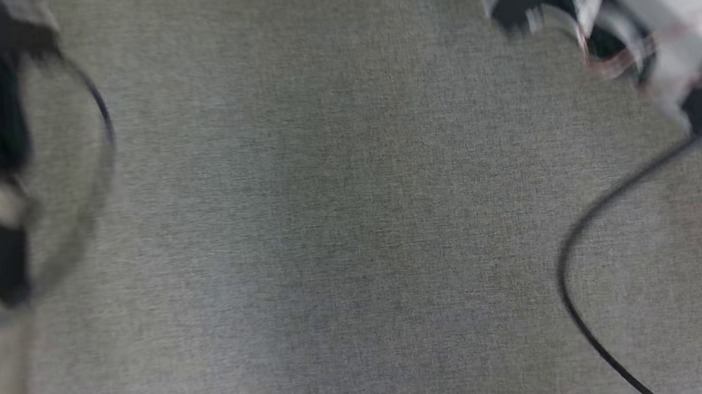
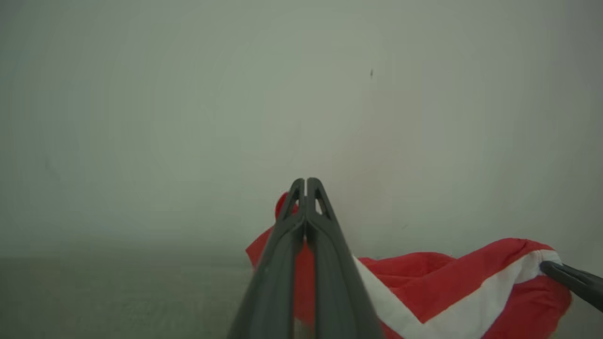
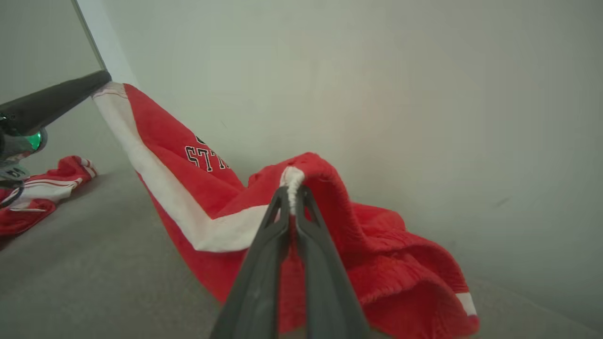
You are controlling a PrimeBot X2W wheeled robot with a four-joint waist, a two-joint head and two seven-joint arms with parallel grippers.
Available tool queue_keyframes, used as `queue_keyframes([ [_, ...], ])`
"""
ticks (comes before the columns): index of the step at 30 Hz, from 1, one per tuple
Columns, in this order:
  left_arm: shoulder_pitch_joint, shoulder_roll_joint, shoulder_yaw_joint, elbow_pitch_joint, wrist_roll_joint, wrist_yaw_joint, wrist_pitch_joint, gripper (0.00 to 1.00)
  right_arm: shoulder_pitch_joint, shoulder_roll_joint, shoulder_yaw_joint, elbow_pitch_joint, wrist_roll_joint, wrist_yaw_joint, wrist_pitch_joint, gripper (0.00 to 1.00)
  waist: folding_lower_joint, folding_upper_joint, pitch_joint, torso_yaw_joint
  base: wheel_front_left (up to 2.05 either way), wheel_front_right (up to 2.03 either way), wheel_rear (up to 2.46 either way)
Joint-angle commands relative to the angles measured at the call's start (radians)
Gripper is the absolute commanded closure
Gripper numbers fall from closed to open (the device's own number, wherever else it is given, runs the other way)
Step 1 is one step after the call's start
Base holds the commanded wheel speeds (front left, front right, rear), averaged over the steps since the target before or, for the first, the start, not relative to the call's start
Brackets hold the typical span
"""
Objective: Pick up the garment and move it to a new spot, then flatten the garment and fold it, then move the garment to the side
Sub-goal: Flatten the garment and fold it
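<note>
Red knit cloth of the garment (image 3: 377, 245), its white hem bunched and clamped between the closed fingers of the right pincer (image 3: 292, 188). Left pincer (image 2: 306, 181) likewise shut on a corner of the same cloth. Long axis running pincer to pincer, with a white band along the taut span. Both arms equally engaged, so any carry to a new spot probably a paired move. Black, white-outlined lettering partly visible, lower folds sagging onto the grey surface (image 3: 94, 292). Beyond, a red-and-white striped bundle (image 3: 42, 193) on that surface, before a pale wall (image 3: 424, 70).
</note>
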Motion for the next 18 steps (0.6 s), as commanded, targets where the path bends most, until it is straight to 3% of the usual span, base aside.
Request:
queue_keyframes([
  [1,0.047,0.002,-0.006,-0.012,-0.007,0.000,-0.003,1.00,0.034,-0.021,0.023,-0.026,0.027,0.000,0.000,1.00,-0.0002,-0.0002,-0.027,0.008,0.00,0.00,0.00],
  [9,0.362,-0.028,0.076,-0.094,-0.063,0.000,-0.003,1.00,0.276,-0.143,0.111,-0.207,0.186,0.000,0.000,1.00,-0.0002,-0.0002,-0.163,0.017,0.00,0.00,0.00],
  [18,0.694,-0.104,0.181,-0.091,-0.107,0.000,-0.004,1.00,0.574,-0.137,0.091,-0.279,0.280,0.000,0.000,1.00,-0.0002,-0.0002,-0.354,0.017,0.00,0.00,0.00],
])
